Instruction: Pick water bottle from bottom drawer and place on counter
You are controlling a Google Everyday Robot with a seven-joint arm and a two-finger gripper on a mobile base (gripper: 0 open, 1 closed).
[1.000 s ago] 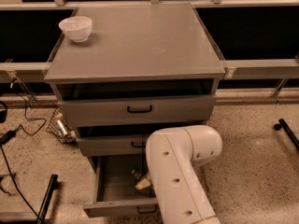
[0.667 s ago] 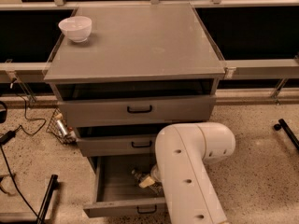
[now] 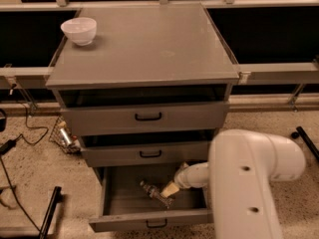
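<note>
While arm (image 3: 246, 183) slants down, tool (image 3: 168, 189) — inside bottom drawer (image 3: 124, 195).

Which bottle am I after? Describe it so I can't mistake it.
Start at the grey metal drawer cabinet and drop to its lowest drawer, pulled open. On its floor lies a small clear crinkled plastic bottle, just left of the arm's pale tool. Unlike the bottles in the wire basket on the floor left of the cabinet, it lies inside the drawer.

A white bowl (image 3: 79, 30) sits back-left (wire basket (image 3: 64, 135) on floor (image 3: 30, 178)).
</note>
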